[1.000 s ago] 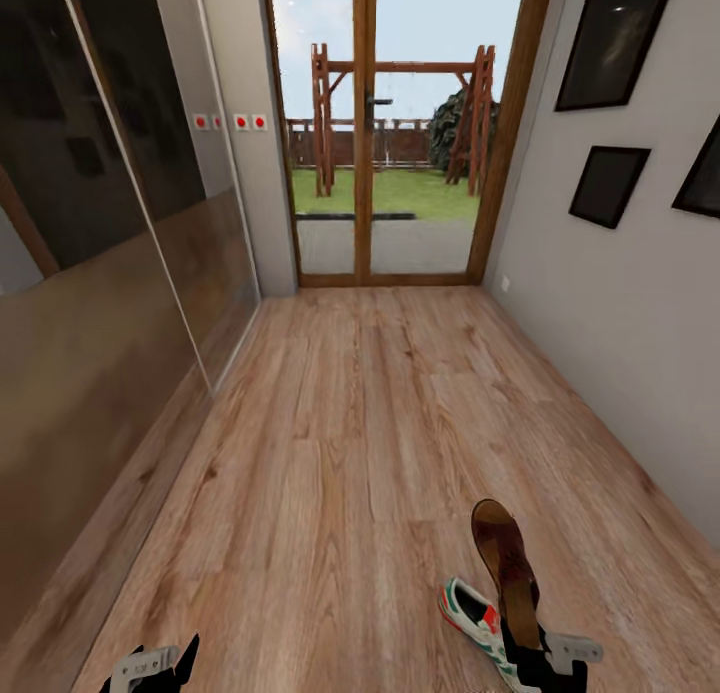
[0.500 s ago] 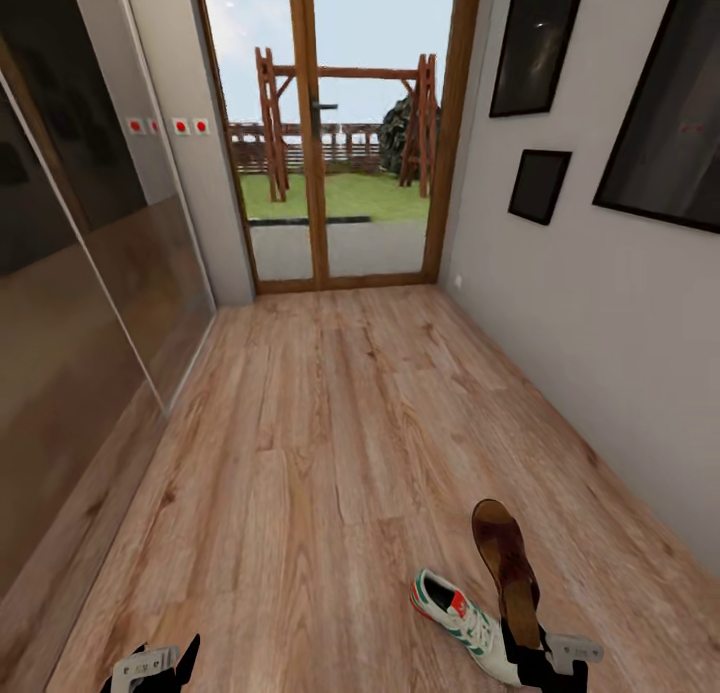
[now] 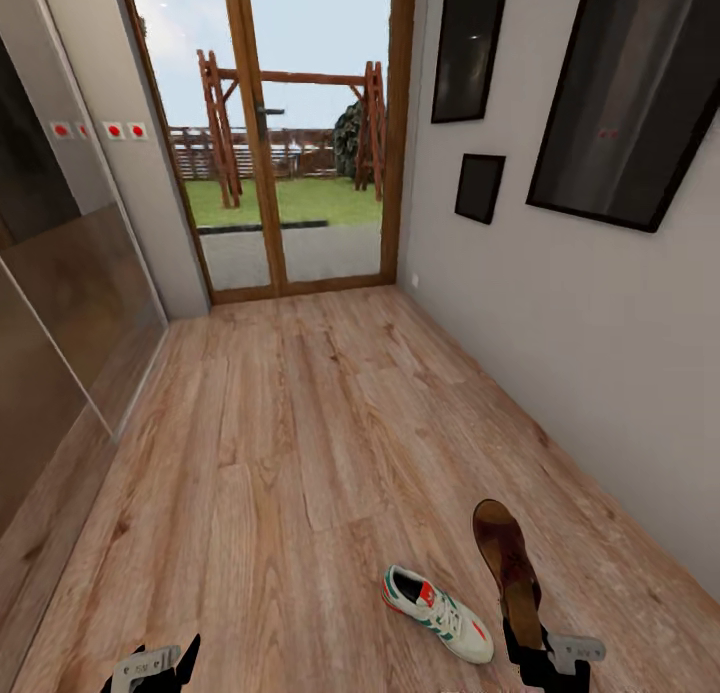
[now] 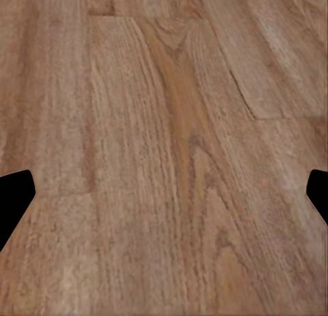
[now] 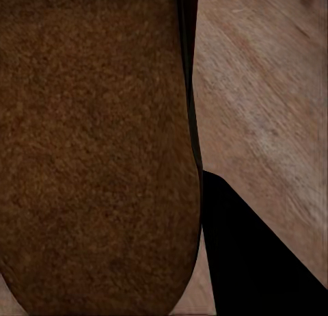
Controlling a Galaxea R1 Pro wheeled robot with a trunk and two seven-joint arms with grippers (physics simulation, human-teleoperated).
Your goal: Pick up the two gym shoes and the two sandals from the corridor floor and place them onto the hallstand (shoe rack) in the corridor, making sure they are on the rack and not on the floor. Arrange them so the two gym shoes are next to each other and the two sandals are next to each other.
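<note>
Right end effector (image 3: 535,648) grips a brown sandal (image 3: 507,568) by its heel, toe raised above the corridor floor (image 3: 300,453). Left end effector (image 3: 150,665) hangs spread and empty over planks. One gym shoe (image 3: 437,613) lies just left of the sandal; no writing readable.
</note>
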